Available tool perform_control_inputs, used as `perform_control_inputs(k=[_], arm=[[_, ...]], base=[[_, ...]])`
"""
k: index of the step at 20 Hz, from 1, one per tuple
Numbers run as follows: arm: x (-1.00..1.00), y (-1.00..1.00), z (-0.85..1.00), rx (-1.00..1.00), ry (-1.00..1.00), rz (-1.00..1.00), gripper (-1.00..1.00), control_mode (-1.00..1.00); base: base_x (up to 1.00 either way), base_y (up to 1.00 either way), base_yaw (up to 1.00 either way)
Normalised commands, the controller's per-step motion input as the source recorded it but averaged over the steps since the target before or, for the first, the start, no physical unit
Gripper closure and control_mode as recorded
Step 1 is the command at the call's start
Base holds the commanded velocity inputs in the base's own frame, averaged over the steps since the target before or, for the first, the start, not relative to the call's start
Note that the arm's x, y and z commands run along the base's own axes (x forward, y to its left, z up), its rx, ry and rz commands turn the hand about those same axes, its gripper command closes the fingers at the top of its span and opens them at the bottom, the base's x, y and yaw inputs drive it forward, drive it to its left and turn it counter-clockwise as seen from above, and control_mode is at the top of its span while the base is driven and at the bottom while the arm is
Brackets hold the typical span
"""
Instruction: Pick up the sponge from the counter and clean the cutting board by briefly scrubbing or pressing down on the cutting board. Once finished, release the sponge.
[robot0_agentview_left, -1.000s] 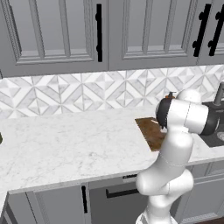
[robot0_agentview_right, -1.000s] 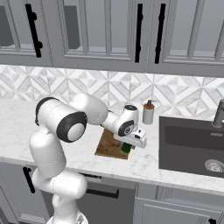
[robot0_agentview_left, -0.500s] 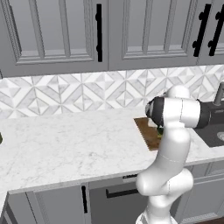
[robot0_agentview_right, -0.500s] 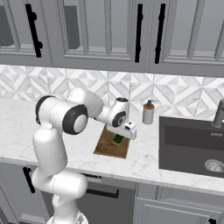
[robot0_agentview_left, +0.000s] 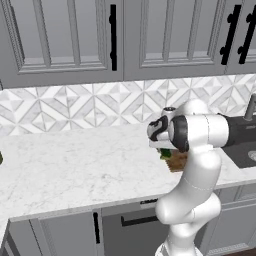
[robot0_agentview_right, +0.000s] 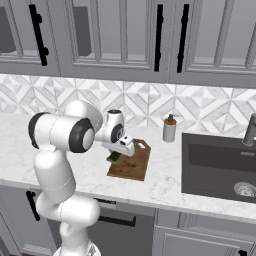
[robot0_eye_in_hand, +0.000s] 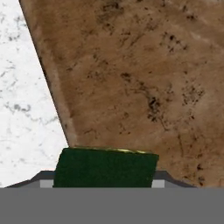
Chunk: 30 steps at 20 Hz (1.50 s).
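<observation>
The brown wooden cutting board lies on the white marble counter, left of the sink. My gripper is shut on the dark green sponge and holds it low over the board's left edge. In the hand view the sponge sits between my fingertips, with the board beyond it and bare counter to the left. I cannot tell whether the sponge touches the wood. From the left base view the sponge and a strip of board peek out beside the hand.
A soap dispenser stands behind the board's right end. The dark sink with its faucet lies to the right. Grey wall cabinets hang overhead. Open counter stretches left of the board.
The hand has carried the sponge leftward across the board, from near its right side to its left edge. The grip on the sponge is unchanged.
</observation>
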Motion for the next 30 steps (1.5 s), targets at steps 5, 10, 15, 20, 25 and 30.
perform_control_inputs(k=[5, 10, 15, 20, 25, 30], arm=[[0.62, -0.08, -0.01, 0.0, 0.0, 0.0, 1.0, -1.0], [0.83, -0.11, 0.29, 0.05, 0.02, -0.03, 1.0, -1.0], [0.52, -0.19, 0.03, 0.01, 0.04, -0.01, 1.0, -1.0], [-0.07, -0.88, -0.36, 0.0, 0.01, 0.0, 1.0, -1.0], [-0.22, -0.95, -0.34, 0.0, 0.01, 0.0, 1.0, -1.0], [-0.21, -0.71, -0.29, 0.0, 0.0, 0.04, 1.0, -1.0]], base=[[0.0, 0.0, 0.0], [0.0, 0.0, 0.0], [0.0, 0.0, 0.0], [0.0, 0.0, 0.0], [0.0, 0.0, 0.0], [0.0, 0.0, 0.0]])
